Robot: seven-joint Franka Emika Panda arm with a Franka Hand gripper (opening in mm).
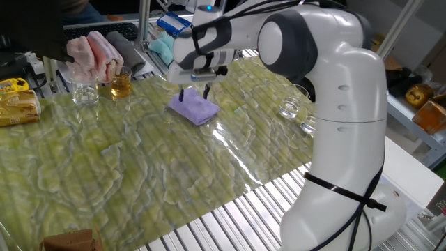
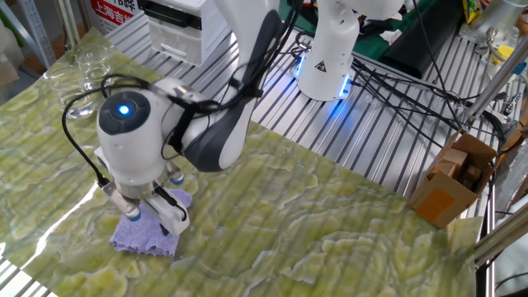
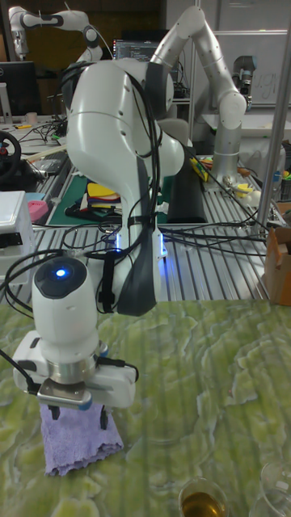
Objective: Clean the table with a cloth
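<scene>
The lavender cloth [image 1: 196, 109] lies folded on the olive-green marbled table [image 1: 139, 160], toward its far side. My gripper [image 1: 194, 93] hangs straight down over the cloth, open, its two fingertips at or just above the fabric's far part. In the other fixed view the gripper [image 2: 155, 217] straddles the cloth [image 2: 142, 238], hiding its upper half; the table [image 2: 330, 231] stretches to the right. The tall fixed view shows the gripper [image 3: 78, 415] open above the cloth [image 3: 78, 441] on the table [image 3: 210, 380]. I cannot tell whether the fingertips touch the fabric.
Two empty glasses [image 1: 289, 108] stand right of the cloth. A glass of amber liquid [image 1: 120, 84] and an empty glass [image 1: 85, 93] stand at the back left, beside pink towels [image 1: 94, 53] and a teal cloth [image 1: 164, 45]. Yellow packages [image 1: 17, 104] sit at the left edge.
</scene>
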